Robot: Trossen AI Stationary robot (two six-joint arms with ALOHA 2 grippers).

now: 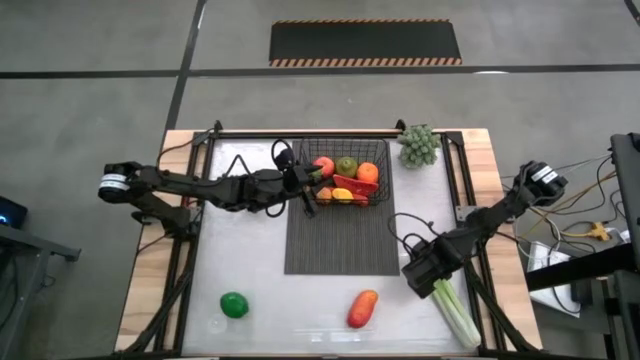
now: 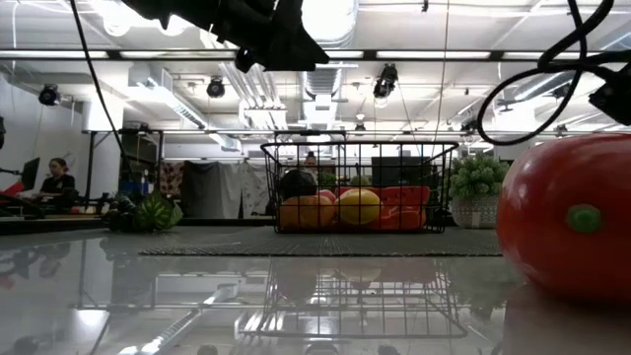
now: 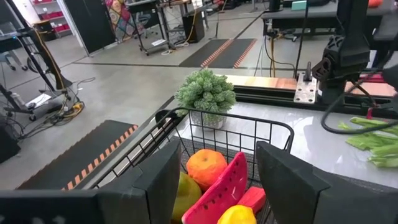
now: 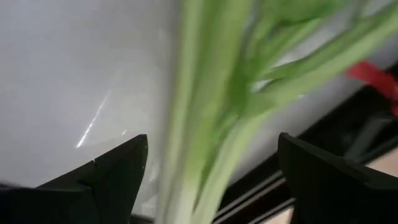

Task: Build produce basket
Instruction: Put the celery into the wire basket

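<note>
Two dark fingers of the right gripper [image 4: 208,171] stand spread wide, empty, astride the long pale-green celery stalk [image 1: 455,310] lying well apart from the black wire-mesh basket [image 1: 345,172]; it looks light, stiff and slick, best pinched mid-stalk.

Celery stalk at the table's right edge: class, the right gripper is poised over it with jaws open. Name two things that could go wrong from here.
1. The celery stalk lies close to the table's edge, so a nudge from the right gripper might push it off.
2. It is longer than the basket, already holding fruit, so it may stick out or tip.
</note>
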